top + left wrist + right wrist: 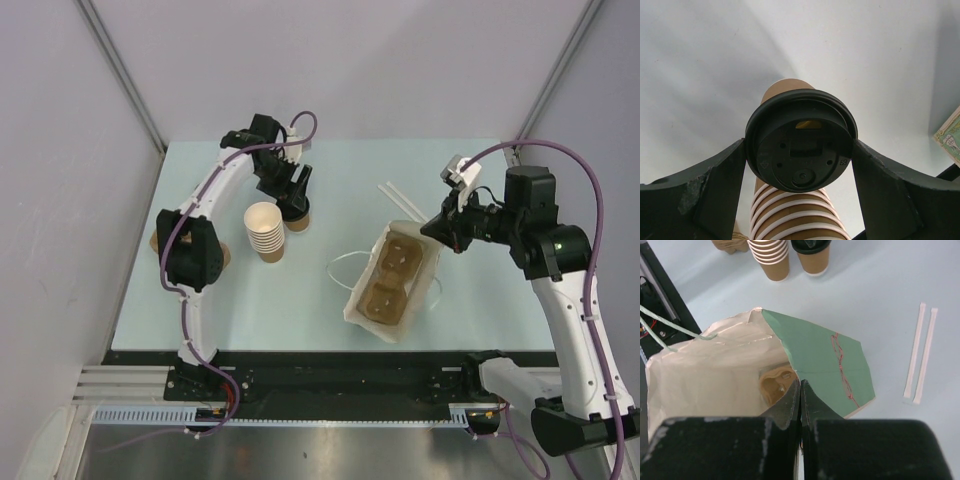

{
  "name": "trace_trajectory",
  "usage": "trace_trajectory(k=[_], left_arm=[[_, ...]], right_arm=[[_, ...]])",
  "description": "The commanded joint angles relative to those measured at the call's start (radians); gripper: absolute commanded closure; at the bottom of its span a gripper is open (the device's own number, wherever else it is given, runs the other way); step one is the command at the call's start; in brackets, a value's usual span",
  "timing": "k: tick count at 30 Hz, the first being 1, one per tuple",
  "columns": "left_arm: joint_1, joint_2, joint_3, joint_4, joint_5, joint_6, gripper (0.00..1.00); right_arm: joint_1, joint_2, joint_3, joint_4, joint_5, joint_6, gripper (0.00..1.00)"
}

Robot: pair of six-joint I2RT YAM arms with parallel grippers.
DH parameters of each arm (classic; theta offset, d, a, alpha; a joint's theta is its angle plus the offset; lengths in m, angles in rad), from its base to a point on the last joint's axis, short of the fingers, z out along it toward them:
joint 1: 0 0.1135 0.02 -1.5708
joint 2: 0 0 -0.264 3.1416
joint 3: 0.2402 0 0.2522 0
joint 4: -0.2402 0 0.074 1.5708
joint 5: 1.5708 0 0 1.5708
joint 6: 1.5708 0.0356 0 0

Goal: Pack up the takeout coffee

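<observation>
The takeout coffee [296,220], a brown paper cup with a black lid [801,147], stands on the table beside a stack of lidless cups [266,232]. My left gripper [292,196] is down over it, and its two fingers press on opposite sides of the lid rim [800,150]. Seen from the right wrist, the coffee [812,255] rests upright on the table. My right gripper [801,386] is shut on the rim of a green-and-white paper bag [820,355], holding its mouth open. A brown pulp carrier [772,385] lies inside the bag [360,300].
The nested cup stack [800,215] stands close beside the coffee, on its left in the top view. Two wrapped straws [920,355] lie on the table beyond the bag. The bag's green cord handle [670,327] loops out toward the cups in the top view. More brown items [225,255] sit behind the left arm.
</observation>
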Motion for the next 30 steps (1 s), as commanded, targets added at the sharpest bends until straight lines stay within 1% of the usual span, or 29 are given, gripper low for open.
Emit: trace_trajectory(k=[1, 7, 10, 14, 18, 24, 26, 30], left_arm=[[0.006, -0.058, 0.012, 0.013, 0.042, 0.019, 0.85], [0.011, -0.072, 0.045, 0.019, 0.088, 0.022, 0.87], [0.012, -0.093, 0.094, 0.013, 0.108, 0.022, 0.88], [0.012, -0.130, 0.218, -0.026, 0.157, 0.022, 0.89], [0.005, -0.176, 0.306, -0.084, 0.236, 0.043, 0.90], [-0.072, -0.284, 0.381, -0.138, 0.287, 0.160, 0.91], [-0.128, -0.326, 0.407, -0.162, 0.286, 0.199, 0.91], [-0.265, -0.403, 0.392, -0.156, 0.255, 0.210, 0.91]], right_arm=[[0.026, -0.040, 0.008, 0.024, -0.048, -0.087, 1.00], [0.034, -0.034, 0.005, 0.039, -0.025, -0.069, 1.00], [0.034, -0.023, 0.005, 0.045, -0.009, -0.040, 1.00], [0.034, 0.002, 0.005, 0.056, 0.015, 0.032, 1.00], [0.034, 0.023, 0.002, 0.065, 0.052, 0.080, 1.00], [0.025, 0.060, -0.014, 0.070, 0.110, 0.141, 1.00], [0.014, 0.083, -0.014, 0.070, 0.115, 0.163, 1.00], [-0.006, 0.115, -0.014, 0.087, 0.120, 0.226, 1.00]])
